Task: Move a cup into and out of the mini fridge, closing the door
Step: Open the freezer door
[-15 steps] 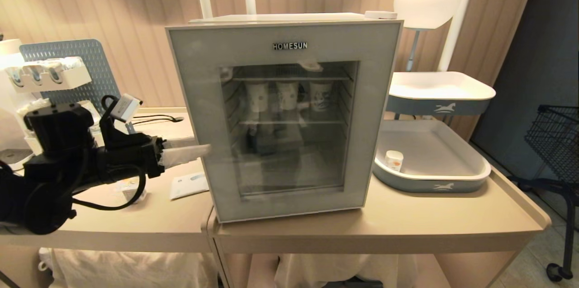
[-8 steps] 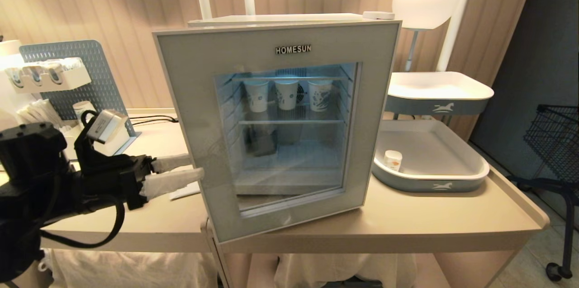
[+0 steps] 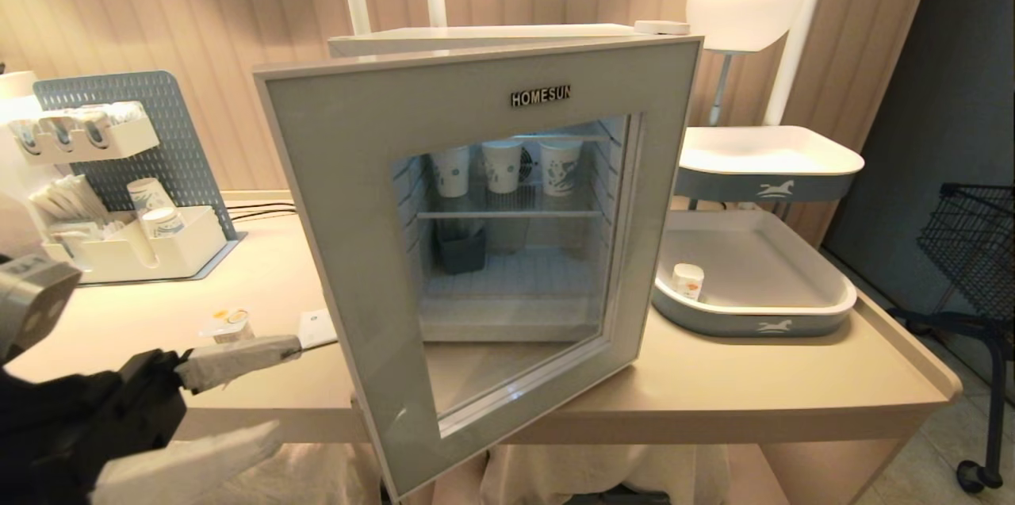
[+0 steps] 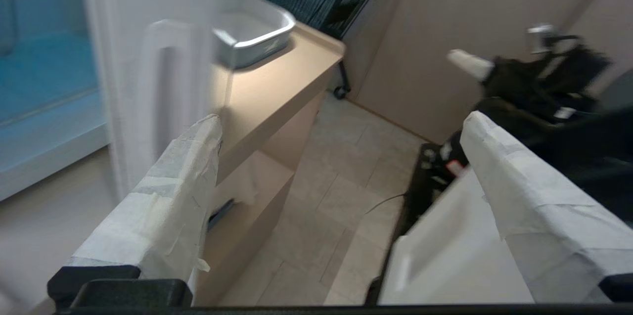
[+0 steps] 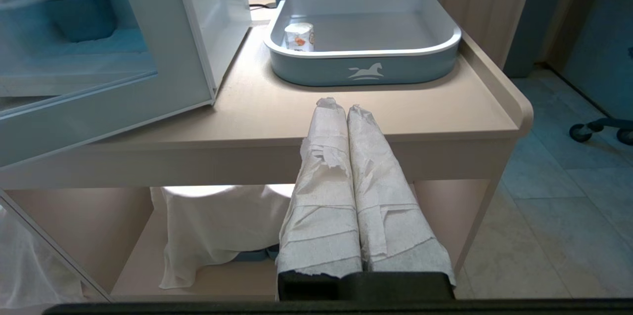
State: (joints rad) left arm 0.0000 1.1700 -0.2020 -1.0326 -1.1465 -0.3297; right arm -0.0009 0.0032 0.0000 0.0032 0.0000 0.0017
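Note:
The mini fridge [image 3: 484,32] stands mid-table with its door [image 3: 341,188] swung partly open on its right-hand hinge. The cup [image 3: 227,324], a small white pot with a yellow-orange lid, sits on the table left of the door. My left gripper [image 3: 285,390] is open at the lower left, above table height and just left of the door's free edge, holding nothing. In the left wrist view the left gripper [image 4: 341,122] shows the table's end and floor between its fingers. My right gripper [image 5: 341,105] is shut and empty, parked low in front of the table's front edge.
Three taller paper cups [image 3: 503,166] stand on the fridge's upper shelf. A grey tray [image 3: 753,321] at the right holds a white pot [image 3: 687,280] with an orange mark, with a second tray above. An organiser [image 3: 127,247] sits at the far left and a wire cart [image 3: 971,243] at the far right.
The door has swung from shut to partly open. My left gripper has drawn back towards me, still open. The right arm has not moved.

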